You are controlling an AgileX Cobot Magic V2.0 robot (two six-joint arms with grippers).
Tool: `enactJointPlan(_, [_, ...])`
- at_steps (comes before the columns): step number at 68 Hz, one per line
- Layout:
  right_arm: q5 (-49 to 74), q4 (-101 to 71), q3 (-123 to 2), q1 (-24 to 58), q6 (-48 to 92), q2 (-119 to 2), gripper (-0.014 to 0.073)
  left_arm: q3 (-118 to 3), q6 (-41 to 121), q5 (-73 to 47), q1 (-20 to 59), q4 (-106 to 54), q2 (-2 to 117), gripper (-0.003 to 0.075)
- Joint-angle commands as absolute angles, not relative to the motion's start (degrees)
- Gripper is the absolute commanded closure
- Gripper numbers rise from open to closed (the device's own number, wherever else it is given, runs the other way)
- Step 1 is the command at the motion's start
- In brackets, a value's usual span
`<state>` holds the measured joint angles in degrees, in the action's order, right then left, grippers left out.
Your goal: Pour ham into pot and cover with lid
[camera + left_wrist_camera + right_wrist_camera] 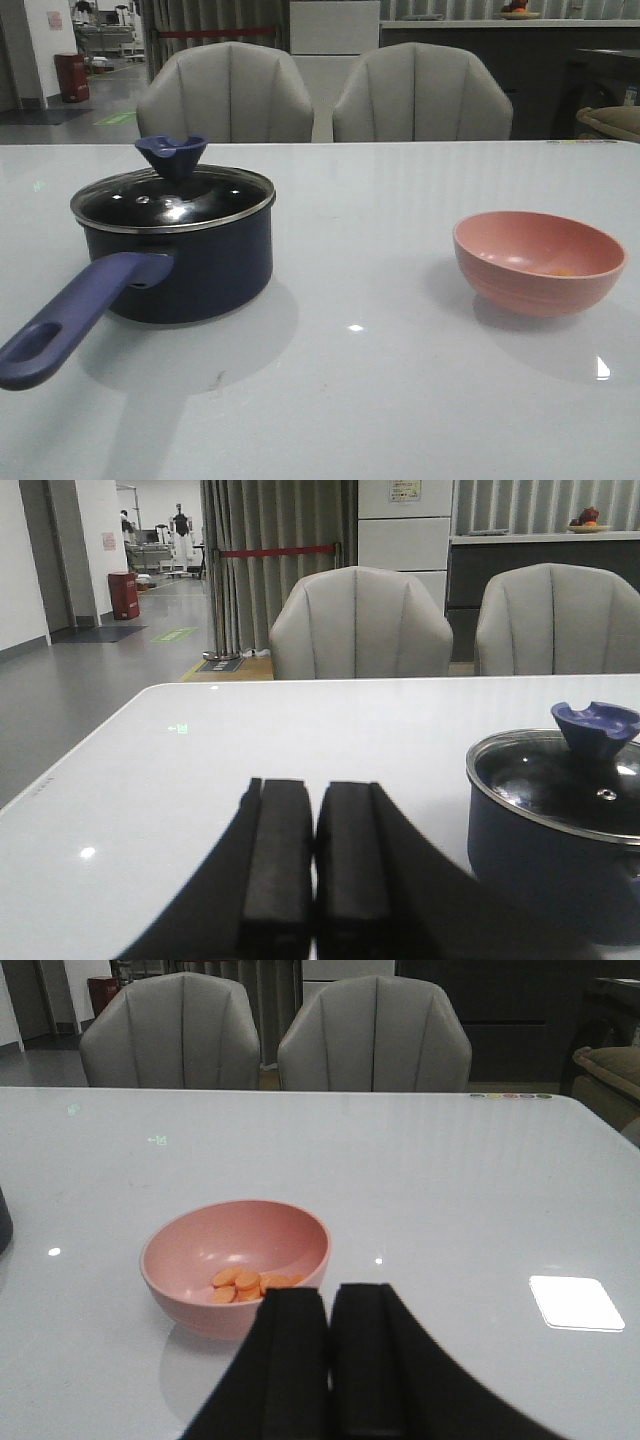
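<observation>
The dark navy pot (190, 265) stands on the left of the white table, its purple-blue handle (70, 320) pointing toward the front left. The glass lid (172, 197) with its purple-blue knob (171, 155) sits on the pot. The pink bowl (540, 262) stands at the right and holds the ham (250, 1284), several pale orange slices. My left gripper (313, 785) is shut and empty, low over the table beside the pot (560, 850). My right gripper (329, 1290) is shut and empty, just in front of the bowl (235, 1260). Neither gripper shows in the front view.
Two grey chairs (325, 95) stand behind the table's far edge. The white table (370, 210) spreads between the pot and the bowl. A bright light reflection (575, 1302) lies on the table to the right of the bowl.
</observation>
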<state>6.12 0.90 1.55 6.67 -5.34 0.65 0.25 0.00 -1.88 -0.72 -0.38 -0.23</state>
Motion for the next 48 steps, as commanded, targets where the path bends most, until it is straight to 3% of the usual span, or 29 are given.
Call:
enactJointPlan(1, [1.22,0.87,1.27,6.76,-5.29,1.74,0.0445,1.43,0.00,3.01,-0.59,-0.82,-1.34,0.0607])
enactJointPlan(48, [1.22,0.87,1.27,6.76,-5.29,1.74,0.0445,1.43,0.00,4.67,-0.59,-0.82,-1.34,0.0607])
